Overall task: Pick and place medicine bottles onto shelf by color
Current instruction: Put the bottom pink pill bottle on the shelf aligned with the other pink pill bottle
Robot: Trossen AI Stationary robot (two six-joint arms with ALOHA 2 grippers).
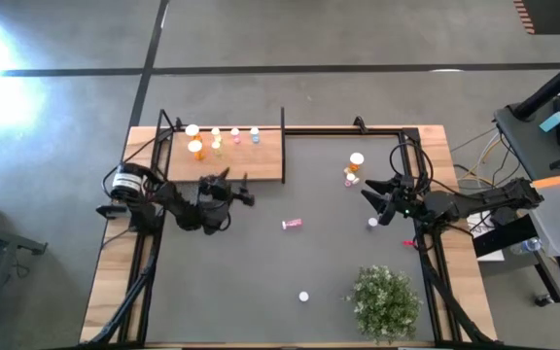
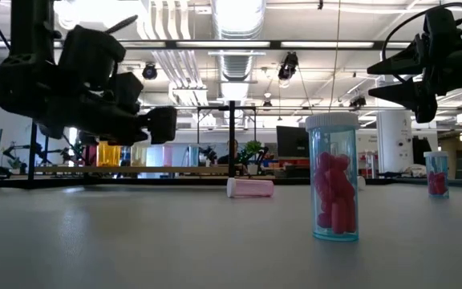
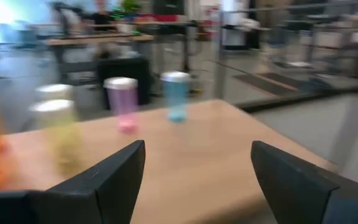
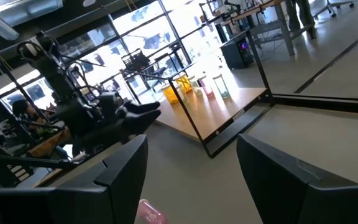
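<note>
Because the sorting went by color, bottles [image 1: 224, 138] stood in a row along the shelf [image 1: 261, 163], the left hand [image 1: 237, 191] hung open and empty beside its edge, and the right hand [image 1: 375, 200], also open, hovered over the tabletop [image 1: 261, 282] near some white-capped bottles.

The dark grey tabletop [image 1: 261, 282] carries a light-brown wooden shelf [image 1: 261, 160], scattered small pill bottles [image 1: 292, 225] and a green bushy plant [image 1: 387, 299].

The left gripper [image 1: 233, 188] hovered just off the shelf's [image 1: 261, 160] near edge, its fingers [image 3: 114, 171] parted with nothing between them. The right gripper [image 1: 372, 194] waited well across from the shelf, raised, fingers [image 4: 120, 168] spread wide and likewise empty, pointing back toward it.
</note>
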